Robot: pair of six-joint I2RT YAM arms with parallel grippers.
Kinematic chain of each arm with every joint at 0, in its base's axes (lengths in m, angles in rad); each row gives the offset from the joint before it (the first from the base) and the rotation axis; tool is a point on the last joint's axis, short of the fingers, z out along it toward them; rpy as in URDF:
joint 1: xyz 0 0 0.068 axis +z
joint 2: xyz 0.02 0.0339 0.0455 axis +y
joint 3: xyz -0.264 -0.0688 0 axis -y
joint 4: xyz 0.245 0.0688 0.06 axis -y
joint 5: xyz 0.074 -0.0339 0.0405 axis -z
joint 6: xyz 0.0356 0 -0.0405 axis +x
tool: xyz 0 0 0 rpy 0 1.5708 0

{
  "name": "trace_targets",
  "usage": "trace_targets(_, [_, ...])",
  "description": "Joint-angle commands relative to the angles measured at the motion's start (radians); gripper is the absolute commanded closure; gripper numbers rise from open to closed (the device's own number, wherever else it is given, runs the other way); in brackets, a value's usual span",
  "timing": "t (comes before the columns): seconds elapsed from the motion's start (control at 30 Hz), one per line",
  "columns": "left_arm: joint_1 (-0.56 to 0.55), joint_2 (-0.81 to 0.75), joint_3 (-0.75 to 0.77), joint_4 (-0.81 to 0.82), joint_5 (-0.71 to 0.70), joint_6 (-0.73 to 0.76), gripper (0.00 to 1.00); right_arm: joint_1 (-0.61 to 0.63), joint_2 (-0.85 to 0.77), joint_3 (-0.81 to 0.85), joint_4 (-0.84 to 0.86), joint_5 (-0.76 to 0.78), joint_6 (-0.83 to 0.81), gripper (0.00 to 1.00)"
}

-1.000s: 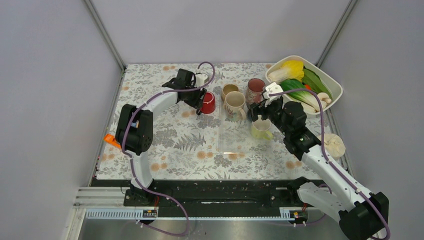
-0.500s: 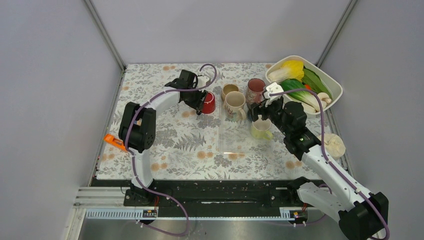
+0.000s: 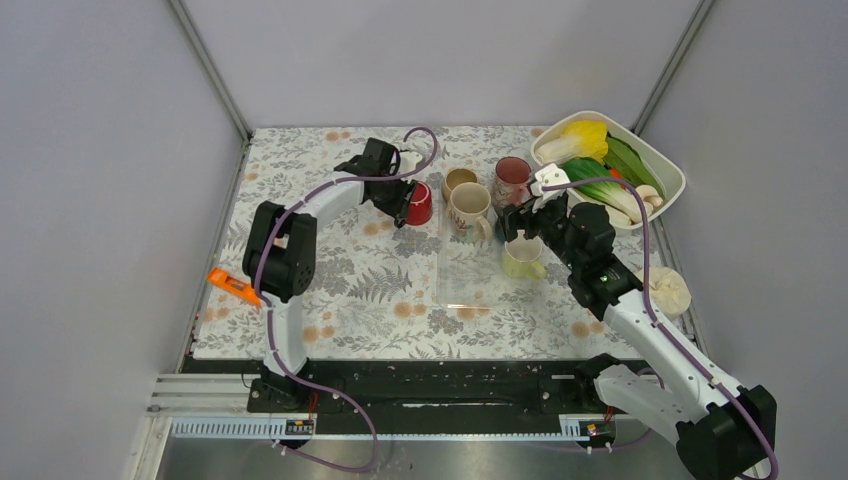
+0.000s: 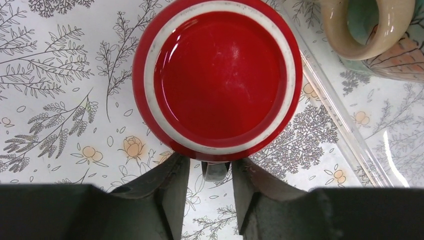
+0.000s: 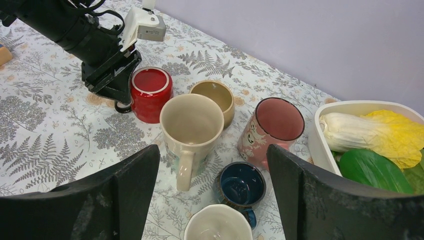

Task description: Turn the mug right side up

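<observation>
red mug sits upside down on the floral cloth, base up, just left of the cream mug and apart from it; its handle points toward the left gripper, which is low over the cloth with one finger on each side of that handle; the jaws are narrow, and a sliver of gap shows on one side, so the handle looks bracketed rather than pinched, though the wrist view is too tight to be sure; the right gripper hangs above the cluster of upright mugs, jaws wide, holding nothing.

the step in hand, by my reading, is taking the grasp on the handle; the turning itself is not yet begun; next the fingers need to pinch the handle firmly, lift the mug off the cloth, and roll the wrist half a turn so the mouth faces up; a handle grip may let the mug swing, so a slow roll seems wise; it should be set down on bare cloth, away from the cream mug.
</observation>
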Motion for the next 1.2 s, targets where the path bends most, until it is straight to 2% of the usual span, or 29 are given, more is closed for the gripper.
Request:
trace_targets(0.0, [-0.004,0.007,0.053,-0.008,-0.021,-0.009,0.65,-0.012,-0.021,0.0,0.042,-0.009,0.017,0.13])
trace_targets(0.17, [-0.004,0.003,0.064,-0.012,-0.023,-0.01,0.99,-0.013,-0.021,-0.002,0.04,-0.016,0.019,0.13])
trace_targets(0.33, [-0.001,-0.098,0.072,-0.02,0.015,0.019,1.0,-0.016,-0.017,0.001,0.029,-0.044,0.033,0.13])
trace_targets(0.47, [0.021,-0.208,0.145,-0.054,0.084,0.009,1.0,-0.015,-0.001,0.033,0.004,-0.126,0.087,0.12])
trace_targets(0.57, [0.065,-0.284,0.21,-0.036,0.206,-0.083,1.0,-0.017,0.03,0.094,-0.031,-0.194,0.15,0.11])
trace_targets(0.7, [0.145,-0.372,0.237,0.096,0.358,-0.319,1.0,-0.035,0.089,0.213,-0.072,-0.272,0.267,0.11])
trace_targets(0.8, [0.197,-0.432,0.149,0.289,0.476,-0.524,1.0,-0.051,0.139,0.279,-0.06,-0.339,0.379,0.11])
trace_targets(0.87, [0.225,-0.473,0.027,0.49,0.537,-0.703,1.0,-0.057,0.178,0.312,-0.029,-0.391,0.473,0.12])
trace_targets(0.93, [0.24,-0.499,-0.11,0.764,0.593,-0.906,1.0,-0.06,0.222,0.321,0.035,-0.435,0.586,0.12])
trace_targets(1.07, [0.245,-0.475,-0.353,1.408,0.644,-1.339,1.0,-0.062,0.303,0.278,0.296,-0.501,0.854,0.16])
trace_targets(1.1, [0.242,-0.468,-0.391,1.526,0.634,-1.427,1.0,-0.061,0.325,0.26,0.372,-0.517,0.918,0.17])
trace_targets(1.17, [0.232,-0.471,-0.449,1.639,0.596,-1.5,1.0,-0.061,0.366,0.223,0.527,-0.529,1.023,0.19])
